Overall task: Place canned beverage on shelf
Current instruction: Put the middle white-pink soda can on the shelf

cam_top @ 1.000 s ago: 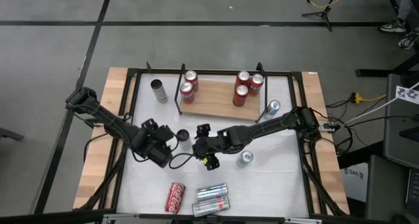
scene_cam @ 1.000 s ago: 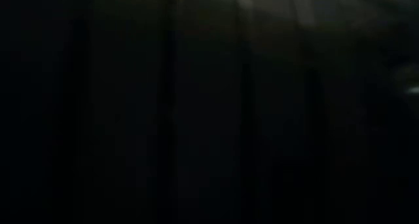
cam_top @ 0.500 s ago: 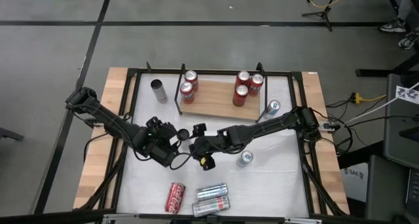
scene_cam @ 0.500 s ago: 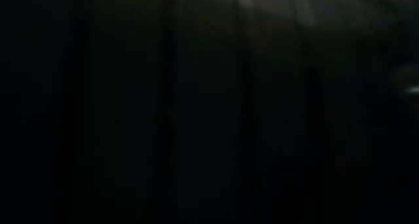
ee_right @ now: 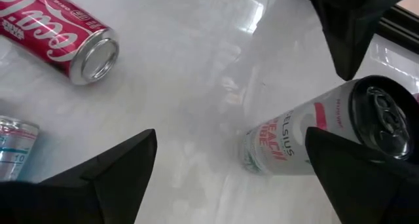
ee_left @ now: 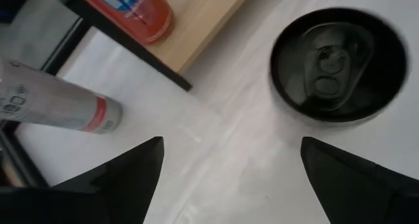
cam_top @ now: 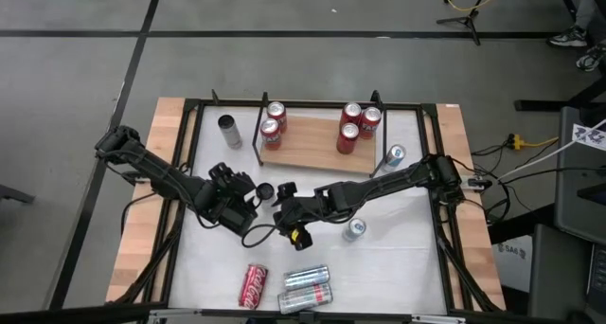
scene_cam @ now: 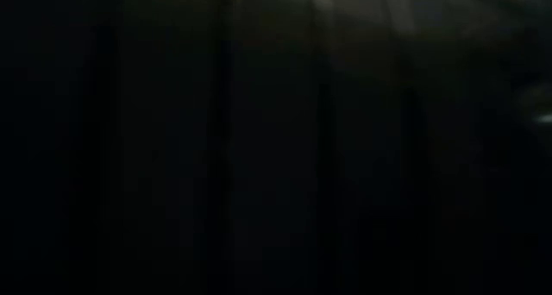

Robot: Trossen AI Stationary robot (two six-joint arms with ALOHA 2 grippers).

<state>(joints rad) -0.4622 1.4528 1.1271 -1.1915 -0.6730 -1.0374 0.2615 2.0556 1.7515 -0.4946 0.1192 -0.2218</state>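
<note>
Canned beverage with a black top (cam_top: 265, 191) stands upright near the table's centre, just in front of the shelf (cam_top: 312, 146), a light wooden board on thin black rod brackets toward the table's far edge. Left of it, the left gripper (cam_top: 242, 184) hovers with fingers spread and empty; its wrist view shows the can's dark lid and pull tab (ee_left: 337, 63) ahead of the open tips. On the can's other side the right gripper (cam_top: 283, 192) hangs equally wide, holding nothing. A clean pickup likely calls for centring the fingers around the smooth round wall before closing, then setting the can in the bare middle of the board, between red cans (cam_top: 272, 128) at both ends. A slim silver can (cam_top: 229, 130) stands near the far-left corner; more cans (cam_top: 305, 286) lie by the near edge.
</note>
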